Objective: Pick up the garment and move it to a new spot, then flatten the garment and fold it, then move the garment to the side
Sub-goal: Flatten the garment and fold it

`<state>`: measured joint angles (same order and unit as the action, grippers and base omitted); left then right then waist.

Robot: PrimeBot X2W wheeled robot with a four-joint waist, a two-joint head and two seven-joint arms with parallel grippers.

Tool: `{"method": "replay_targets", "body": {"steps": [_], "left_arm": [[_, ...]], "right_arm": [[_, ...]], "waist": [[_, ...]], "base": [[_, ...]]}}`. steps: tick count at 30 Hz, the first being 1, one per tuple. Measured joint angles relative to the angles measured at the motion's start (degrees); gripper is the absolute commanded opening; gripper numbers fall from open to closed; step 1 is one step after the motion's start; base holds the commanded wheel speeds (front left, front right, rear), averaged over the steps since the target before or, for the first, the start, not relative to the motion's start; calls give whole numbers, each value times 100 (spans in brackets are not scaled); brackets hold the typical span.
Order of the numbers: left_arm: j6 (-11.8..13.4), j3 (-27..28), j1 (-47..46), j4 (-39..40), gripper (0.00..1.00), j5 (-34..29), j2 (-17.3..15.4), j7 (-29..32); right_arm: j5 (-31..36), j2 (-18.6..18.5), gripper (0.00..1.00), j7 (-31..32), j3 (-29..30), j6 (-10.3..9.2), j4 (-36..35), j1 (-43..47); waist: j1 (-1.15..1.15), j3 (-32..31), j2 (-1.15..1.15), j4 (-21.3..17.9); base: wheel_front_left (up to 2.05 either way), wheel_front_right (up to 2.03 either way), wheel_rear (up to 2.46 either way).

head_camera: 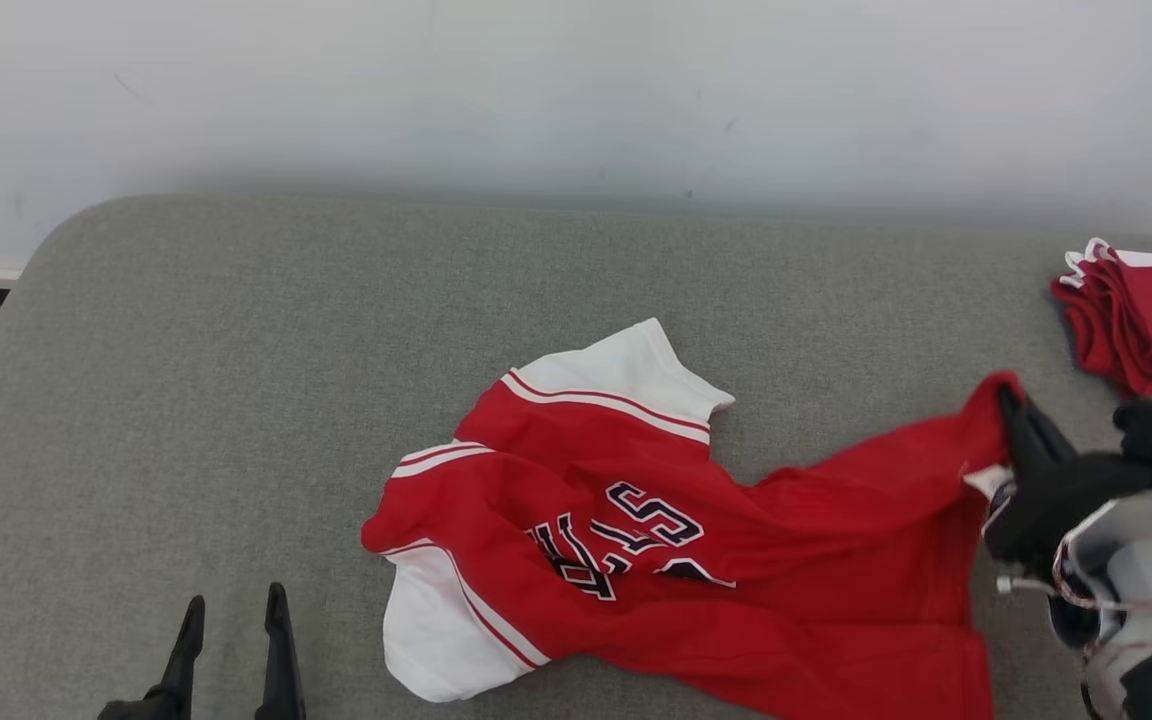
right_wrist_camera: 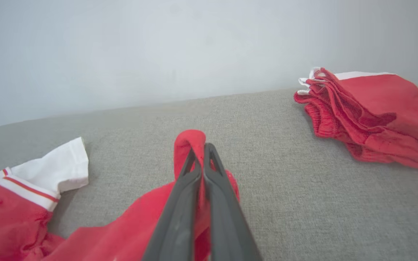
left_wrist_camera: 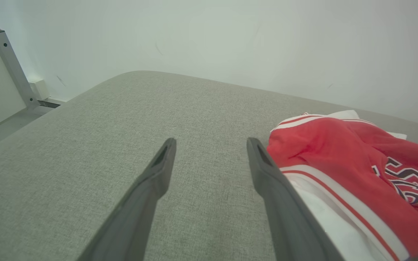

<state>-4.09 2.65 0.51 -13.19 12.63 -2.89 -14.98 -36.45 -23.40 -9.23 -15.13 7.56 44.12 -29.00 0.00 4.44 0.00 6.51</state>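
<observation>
One red garment (head_camera: 636, 540) with white sleeves lies rumpled on the grey fabric-covered tabletop (head_camera: 236, 350), near the middle and reaching toward the robot's right. Its long axis runs roughly left to right across the head view. The sleeve end is at the left and the plain red body stretches rightward. One white sleeve (head_camera: 636, 365) points up and away toward the wall (head_camera: 576, 90), while the other (head_camera: 426, 630) lies at the near left. The dark lettering on the chest (head_camera: 626, 545) is tilted and partly creased under.

The right hand (head_camera: 1008, 398) has its two dark fingers pressed together on a raised fold of red cloth at the garment's far right end. The fold is probably at the hem, though the bunching makes that hard to confirm. The cloth rises off the tabletop at that pinch.

The left hand (left_wrist_camera: 210, 141) is spread wide and holds nothing. It hovers over bare tabletop just beside the garment's sleeve end.

A folded stack of red clothes (right_wrist_camera: 376, 112) rests near the right edge, apart from the garment.
</observation>
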Motion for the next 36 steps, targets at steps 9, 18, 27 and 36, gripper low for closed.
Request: {"method": "replay_targets", "body": {"steps": [9,18,27,36], "left_arm": [[0,-274,-242,-32,100,88,0,0],[12,-565,-503,-97,100,191,0,1],[25,-754,-671,-152,100,269,-1,0],[48,-630,-660,-204,100,246,1,0]], "right_arm": [[-865,-200,0,503,230,0,222,-1168],[-498,-292,0,405,324,-1,1543,-2434],[154,-172,100,-274,230,0,2700,-3131],[444,-125,100,-500,-168,-1,2557,-3201]], "waist": [[0,223,0,187],[0,507,0,503],[0,760,0,869],[0,671,0,703]], "base": [[0,0,0],[0,0,0],[0,0,0],[0,0,0]]}}
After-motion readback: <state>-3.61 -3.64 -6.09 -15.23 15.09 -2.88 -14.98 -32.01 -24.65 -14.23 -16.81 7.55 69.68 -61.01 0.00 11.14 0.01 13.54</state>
